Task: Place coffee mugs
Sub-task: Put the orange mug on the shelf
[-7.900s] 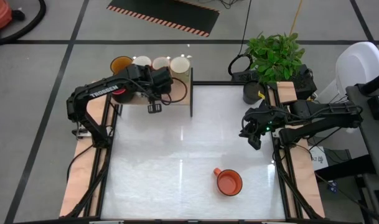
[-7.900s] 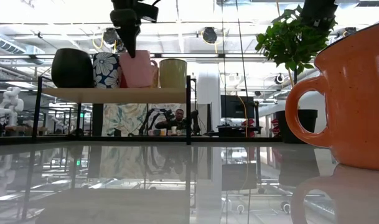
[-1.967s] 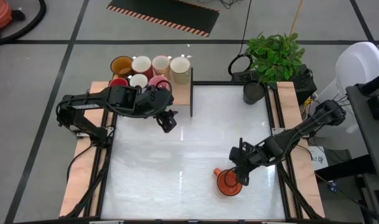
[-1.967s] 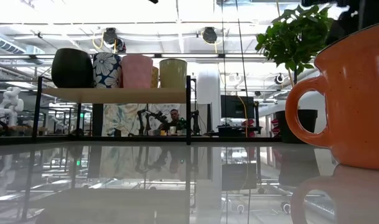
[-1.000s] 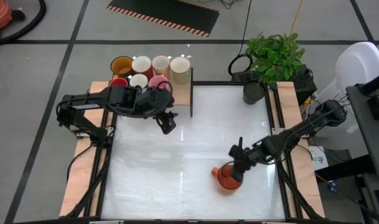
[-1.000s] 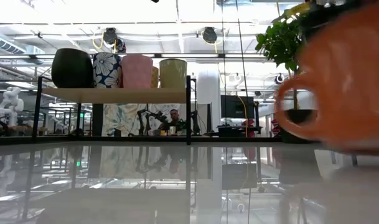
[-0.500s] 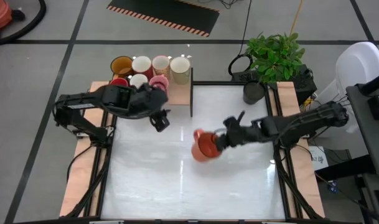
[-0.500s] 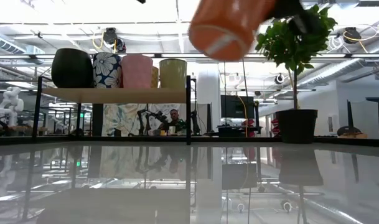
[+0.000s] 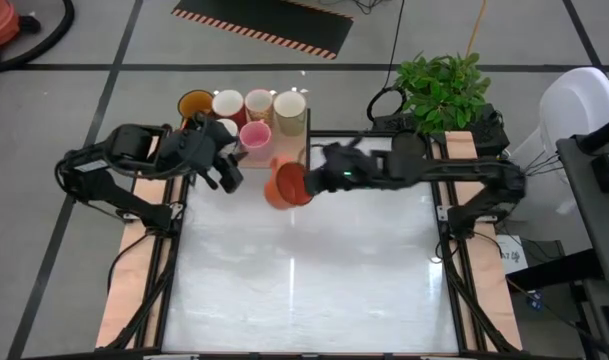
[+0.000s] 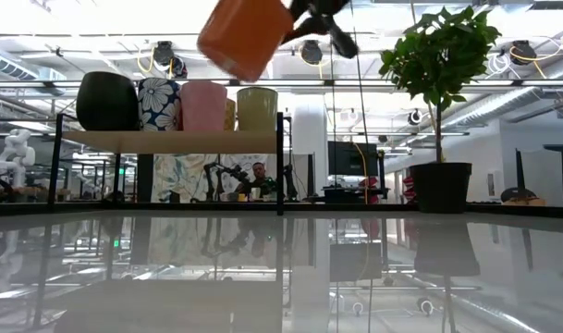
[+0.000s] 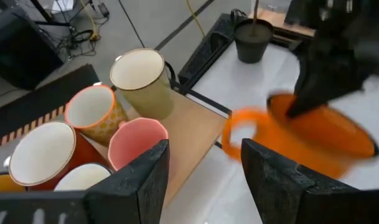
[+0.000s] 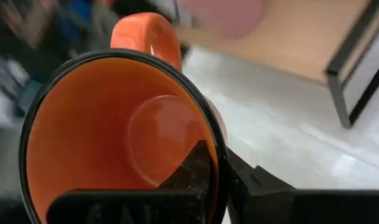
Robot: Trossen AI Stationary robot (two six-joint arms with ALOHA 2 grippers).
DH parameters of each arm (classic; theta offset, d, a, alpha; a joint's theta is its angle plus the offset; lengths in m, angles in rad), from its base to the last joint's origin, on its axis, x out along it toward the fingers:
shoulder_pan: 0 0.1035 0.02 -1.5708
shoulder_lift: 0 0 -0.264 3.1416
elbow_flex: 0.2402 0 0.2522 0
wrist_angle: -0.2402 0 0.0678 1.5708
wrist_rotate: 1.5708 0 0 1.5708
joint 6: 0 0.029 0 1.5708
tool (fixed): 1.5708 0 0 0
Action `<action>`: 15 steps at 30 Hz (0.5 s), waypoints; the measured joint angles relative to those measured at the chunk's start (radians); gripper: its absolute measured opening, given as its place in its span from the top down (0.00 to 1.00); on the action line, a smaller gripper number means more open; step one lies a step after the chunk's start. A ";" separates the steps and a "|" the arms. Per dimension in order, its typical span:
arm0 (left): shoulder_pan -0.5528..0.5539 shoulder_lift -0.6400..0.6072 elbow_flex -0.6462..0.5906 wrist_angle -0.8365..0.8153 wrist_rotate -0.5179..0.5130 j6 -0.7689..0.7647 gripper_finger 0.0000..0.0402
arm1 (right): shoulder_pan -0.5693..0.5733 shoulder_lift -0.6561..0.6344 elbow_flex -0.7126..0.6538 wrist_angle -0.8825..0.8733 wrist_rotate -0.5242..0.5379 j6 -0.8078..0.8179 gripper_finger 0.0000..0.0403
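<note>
An orange mug (image 9: 287, 184) hangs in the air near the wooden shelf (image 9: 289, 150) at the table's far left, with my right gripper (image 9: 319, 178) shut on it. In the low view the orange mug (image 10: 244, 35) is tilted, above shelf height. Several mugs stand on the shelf, among them a pink one (image 11: 138, 142) and a cream one (image 11: 142, 74). My left gripper (image 9: 224, 172) stands open to the left of the orange mug, over the shelf's near edge, with nothing between its fingers. My right gripper holds the orange mug by its rim (image 12: 221, 140), on the side opposite the handle (image 12: 145, 37). One finger (image 12: 192, 171) is inside the mug and one outside (image 12: 257, 180). The fingers come from the table's right, slanting down. The mug is lifted clear and tilted, its mouth toward the gripper.
A potted plant (image 9: 442, 90) and a dark grey pot (image 11: 251, 38) stand at the table's far right. The shelf's dark end post (image 9: 308, 150) is right beside the carried mug. The glossy white tabletop (image 9: 304, 270) stretches toward the near edge.
My right gripper has lifted the orange mug clear of the table's near right part and carried it up and toward the far left, to the shelf; the mug has tipped. My left gripper has drawn back toward the left and far edges.
</note>
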 joint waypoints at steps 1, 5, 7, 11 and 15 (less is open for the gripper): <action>0.000 -0.001 0.000 0.000 0.000 -0.007 0.49 | -0.011 0.037 0.055 -0.050 -0.017 -0.041 0.99; -0.016 0.001 0.000 -0.013 0.000 -0.043 0.49 | -0.075 0.140 0.292 -0.170 -0.026 -0.164 0.99; -0.028 0.000 0.000 -0.021 0.000 -0.055 0.49 | -0.113 0.165 0.385 -0.217 -0.021 -0.200 0.99; -0.049 0.001 0.000 -0.038 -0.004 -0.062 0.49 | -0.180 0.206 0.501 -0.333 -0.013 -0.252 0.99; -0.064 0.001 0.000 -0.072 -0.036 -0.080 0.49 | -0.236 0.212 0.522 -0.363 -0.046 -0.281 0.99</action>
